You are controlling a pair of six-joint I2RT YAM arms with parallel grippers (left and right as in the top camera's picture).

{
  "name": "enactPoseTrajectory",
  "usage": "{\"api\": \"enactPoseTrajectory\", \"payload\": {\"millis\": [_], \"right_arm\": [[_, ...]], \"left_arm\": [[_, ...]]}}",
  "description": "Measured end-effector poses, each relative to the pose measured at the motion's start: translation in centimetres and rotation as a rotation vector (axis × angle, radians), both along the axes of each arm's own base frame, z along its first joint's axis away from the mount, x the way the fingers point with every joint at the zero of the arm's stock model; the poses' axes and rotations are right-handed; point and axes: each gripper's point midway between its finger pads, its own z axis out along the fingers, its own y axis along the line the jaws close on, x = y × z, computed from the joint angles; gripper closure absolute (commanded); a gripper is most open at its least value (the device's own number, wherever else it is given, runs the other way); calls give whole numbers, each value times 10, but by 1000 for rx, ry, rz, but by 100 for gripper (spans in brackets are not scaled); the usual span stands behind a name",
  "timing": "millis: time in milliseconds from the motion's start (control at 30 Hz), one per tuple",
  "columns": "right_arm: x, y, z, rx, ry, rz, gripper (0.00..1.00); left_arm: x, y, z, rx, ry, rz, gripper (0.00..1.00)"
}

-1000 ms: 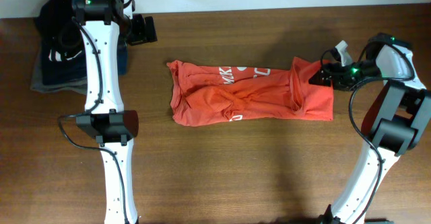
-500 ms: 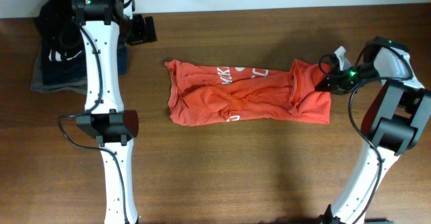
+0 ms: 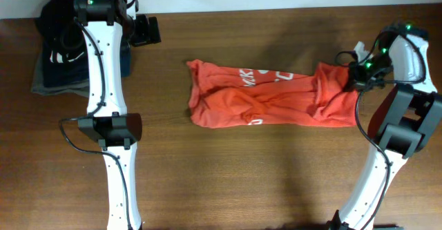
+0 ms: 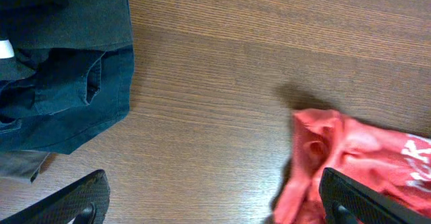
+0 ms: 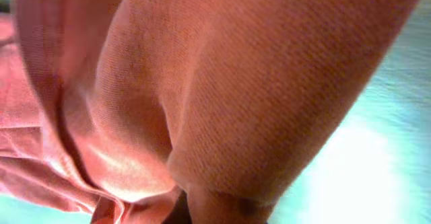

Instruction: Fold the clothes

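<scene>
Cloth crowds the right wrist camera, orange-red and finely ribbed, hanging in thick rolled folds. The fingers themselves are all but buried in it. From the overhead view the right gripper (image 3: 353, 77) sits at the right edge of the frame, and it appears to be closed on the right end of the T-shirt (image 3: 269, 99), where the fabric bunches and rises towards it.

From there the T-shirt stretches leftwards across the middle of the table (image 3: 242, 181) as a long, crumpled band, folded lengthwise and wrinkled along its centre. Its white lettering (image 3: 259, 76) shows on the upper edge, with a smaller white mark at the lower edge. The left end is rounded and rumpled (the left wrist view catches it at lower right).

The left gripper (image 4: 215, 209) hangs in the upper left of the overhead frame, well apart from the shirt. Its jaws are spread wide with nothing between them. Just beside it, in the upper left corner, lies a heap of dark garments (image 3: 55, 50), black over navy and grey.
</scene>
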Motion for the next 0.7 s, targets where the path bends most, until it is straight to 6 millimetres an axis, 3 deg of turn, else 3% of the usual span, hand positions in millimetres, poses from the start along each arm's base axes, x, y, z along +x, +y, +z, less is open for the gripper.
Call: {"api": "enactPoseTrajectory", "payload": {"millis": [100,200,433,500,567,600,700], "right_arm": [[0,-5,10,-113,35,15,96],[0,6,14,-232,77,58,96],[12,74,18,-403,94,236,95],[13,91,19,-416,89,273,84],[14,112,19,-429,80,314,60],[14,119,19,-432,77,326,53],[11,139,16,-433,79,369,51]], "left_arm": [[0,0,0,0,0,0,1],[0,0,0,0,0,0,1],[0,0,0,0,0,0,1],[0,0,0,0,0,0,1],[0,0,0,0,0,0,1],[0,0,0,0,0,0,1],[0,0,0,0,0,0,1]]}}
